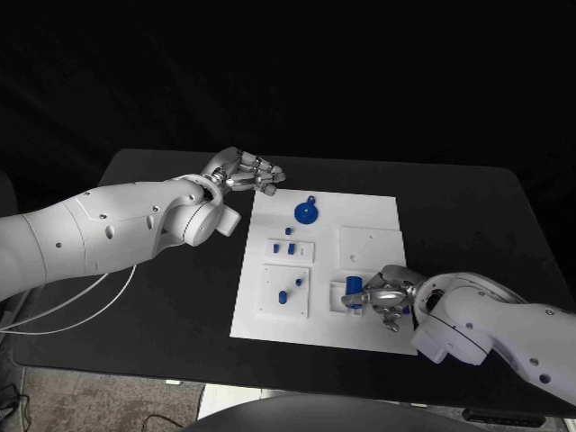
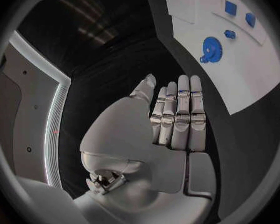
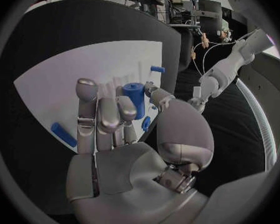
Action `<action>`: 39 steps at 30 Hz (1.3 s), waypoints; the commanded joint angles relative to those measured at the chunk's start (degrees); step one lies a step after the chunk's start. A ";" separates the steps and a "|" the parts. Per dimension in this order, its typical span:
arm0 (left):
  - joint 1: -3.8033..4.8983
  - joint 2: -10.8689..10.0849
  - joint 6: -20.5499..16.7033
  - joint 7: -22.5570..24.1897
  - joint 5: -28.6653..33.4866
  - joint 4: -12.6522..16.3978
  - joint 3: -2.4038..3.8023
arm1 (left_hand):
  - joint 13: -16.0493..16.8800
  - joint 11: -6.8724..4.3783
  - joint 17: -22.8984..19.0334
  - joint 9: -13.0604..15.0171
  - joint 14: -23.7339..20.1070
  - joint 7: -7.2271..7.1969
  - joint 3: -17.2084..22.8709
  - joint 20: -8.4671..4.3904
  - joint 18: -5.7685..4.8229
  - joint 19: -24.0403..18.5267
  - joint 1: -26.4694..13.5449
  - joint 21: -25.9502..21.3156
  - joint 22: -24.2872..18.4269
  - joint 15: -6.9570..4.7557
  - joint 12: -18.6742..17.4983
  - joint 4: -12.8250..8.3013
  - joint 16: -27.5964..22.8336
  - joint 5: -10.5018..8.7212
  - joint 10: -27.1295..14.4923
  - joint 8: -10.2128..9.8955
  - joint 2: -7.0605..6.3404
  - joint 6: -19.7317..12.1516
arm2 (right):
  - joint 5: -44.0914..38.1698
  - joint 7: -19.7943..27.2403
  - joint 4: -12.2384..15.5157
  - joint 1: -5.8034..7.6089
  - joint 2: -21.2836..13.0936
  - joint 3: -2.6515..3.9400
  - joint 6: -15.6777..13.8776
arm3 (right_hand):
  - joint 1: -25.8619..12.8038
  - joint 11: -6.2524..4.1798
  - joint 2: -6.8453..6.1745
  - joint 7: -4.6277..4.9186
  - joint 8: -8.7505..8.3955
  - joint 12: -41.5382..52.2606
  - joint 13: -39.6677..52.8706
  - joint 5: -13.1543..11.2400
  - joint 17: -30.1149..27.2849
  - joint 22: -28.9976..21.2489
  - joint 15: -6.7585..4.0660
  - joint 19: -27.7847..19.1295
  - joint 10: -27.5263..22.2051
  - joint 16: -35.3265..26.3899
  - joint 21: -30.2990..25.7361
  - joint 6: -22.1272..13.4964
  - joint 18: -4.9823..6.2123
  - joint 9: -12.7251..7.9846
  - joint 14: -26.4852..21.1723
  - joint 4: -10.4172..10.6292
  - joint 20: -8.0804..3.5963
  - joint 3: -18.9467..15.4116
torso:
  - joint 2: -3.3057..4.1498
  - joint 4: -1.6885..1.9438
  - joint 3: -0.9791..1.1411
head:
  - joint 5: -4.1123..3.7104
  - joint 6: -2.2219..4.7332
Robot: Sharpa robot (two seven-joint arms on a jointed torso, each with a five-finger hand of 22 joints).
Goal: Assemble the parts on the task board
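The right hand (image 1: 390, 297) pinches a blue peg (image 3: 134, 95) at the board's (image 1: 373, 216) five o'clock, probably to seat it, while the left hand (image 1: 247, 173) waits empty, fingers straight, off its eleven o'clock corner.

Blue parts (image 1: 306, 213); white task board (image 1: 373, 220); black table (image 1: 470, 207).

Black table (image 1: 470, 207), pale cables (image 1: 74, 310) across its near-left corner

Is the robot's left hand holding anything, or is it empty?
Empty: the silver left hand has its fingers straight, nothing between them, beside the white task board.
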 commanded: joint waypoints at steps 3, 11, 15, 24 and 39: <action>0.04 0.08 0.73 0.22 0.30 0.20 0.03 | 0.04 0.01 0.08 0.06 -0.09 -0.16 -0.03 -0.17 -1.18 0.38 0.20 0.36 -0.06 0.34 0.27 0.21 -0.12 0.24 -0.30 -0.07 0.16 -0.29 | -1.07 -0.63 -0.35 -0.02 0.64 -0.02 1.99 | 0.38 -0.28 0.27 -0.40 0.17 -0.06 -0.14 -0.60 -0.09 3.56 -0.06 2.19 0.08 0.16 0.06 0.74 -0.40 -0.19 0.37 0.12 -0.09 -0.46 | 0.02 -0.05 -0.06 | 0.07 -0.08; 0.04 0.01 0.81 0.14 0.30 0.27 0.03 | 0.04 0.01 0.08 0.06 -0.09 -0.16 -0.03 -0.17 -1.18 0.38 0.20 0.36 -0.06 0.34 0.27 0.21 -0.12 0.24 -0.30 -0.07 0.16 -0.29 | -3.20 -1.78 -1.31 -0.01 1.83 -0.37 3.32 | 0.49 -0.25 0.15 -0.38 0.18 -0.39 -0.40 -1.27 -0.14 3.61 0.00 2.15 0.00 0.10 0.26 0.78 -0.43 -0.41 0.35 0.47 -0.03 -0.72 | 0.02 0.02 -0.04 | 0.21 -0.26; 0.04 -0.02 0.82 0.12 0.30 0.30 0.03 | 0.04 0.01 0.08 0.06 -0.09 -0.16 -0.03 -0.17 -1.18 0.38 0.20 0.36 -0.06 0.34 0.27 0.21 -0.12 0.24 -0.30 -0.07 0.16 -0.29 | -4.27 -2.26 -1.68 -0.01 2.44 -0.91 3.74 | 0.73 -0.25 -0.02 -0.36 0.18 -0.50 -0.56 -1.35 -0.13 3.61 0.02 2.12 0.02 0.12 0.19 0.83 -0.43 -0.58 0.36 0.80 -0.01 -0.81 | 0.03 -0.03 -0.04 | 0.39 -0.36; 0.05 -0.11 0.82 0.06 0.30 0.46 0.03 | 0.04 0.01 0.08 0.06 -0.09 -0.16 -0.03 -0.17 -1.18 0.38 0.20 0.36 -0.06 0.34 0.27 0.21 -0.12 0.24 -0.30 -0.07 0.16 -0.29 | -6.08 -2.82 -2.26 0.00 3.15 -1.37 3.78 | 0.66 -0.23 -0.49 -0.35 0.19 -0.70 -0.75 -1.77 -0.19 3.59 0.04 2.10 -0.02 0.05 0.23 0.87 -0.44 -0.64 0.33 1.05 0.01 -1.09 | 0.00 -0.04 -0.06 | 0.65 -0.42; 0.06 -0.25 0.84 -0.07 0.30 0.56 0.03 | 0.05 0.02 0.07 0.05 -0.16 -0.17 -0.10 -0.16 -1.21 0.55 0.19 0.44 -1.15 0.37 0.28 0.36 -0.14 0.19 -0.31 -0.08 0.09 -0.31 | -6.55 -2.24 -2.73 0.10 3.84 -1.44 2.82 | 0.19 0.04 -4.34 -0.02 0.17 -1.19 -0.98 -6.30 -0.48 3.41 0.05 2.03 -0.46 -0.64 -0.65 0.08 -0.43 -1.09 0.14 9.81 -0.11 -13.21 | 0.03 -0.07 -0.03 | 0.95 -0.39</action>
